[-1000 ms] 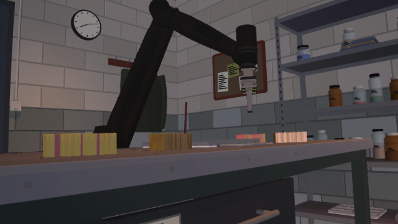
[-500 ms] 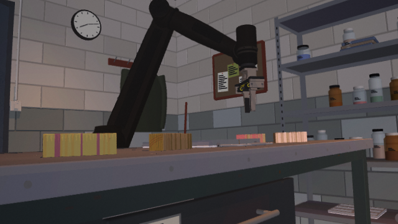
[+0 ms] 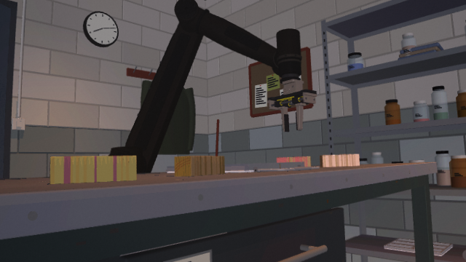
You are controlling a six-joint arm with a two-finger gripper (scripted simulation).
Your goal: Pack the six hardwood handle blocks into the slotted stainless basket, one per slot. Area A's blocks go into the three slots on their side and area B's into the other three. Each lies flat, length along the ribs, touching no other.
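Note:
Several hardwood blocks lie on the bench top: a yellow one with pink stripes (image 3: 93, 169) at the near left, a brown one (image 3: 199, 165) in the middle, a reddish striped one (image 3: 293, 160) farther back, and a pale pink one (image 3: 339, 160) to the right. The gripper (image 3: 292, 122) hangs high above the bench, over the reddish block, open and empty. A low grey tray edge (image 3: 255, 168), possibly the basket, shows between the brown and reddish blocks; its slots are hidden from this low view.
The metal shelf unit (image 3: 393, 91) with jars stands at the right, close behind the bench end. A thin red rod (image 3: 217, 137) stands upright behind the brown block. The arm's base (image 3: 131, 156) sits at the back left.

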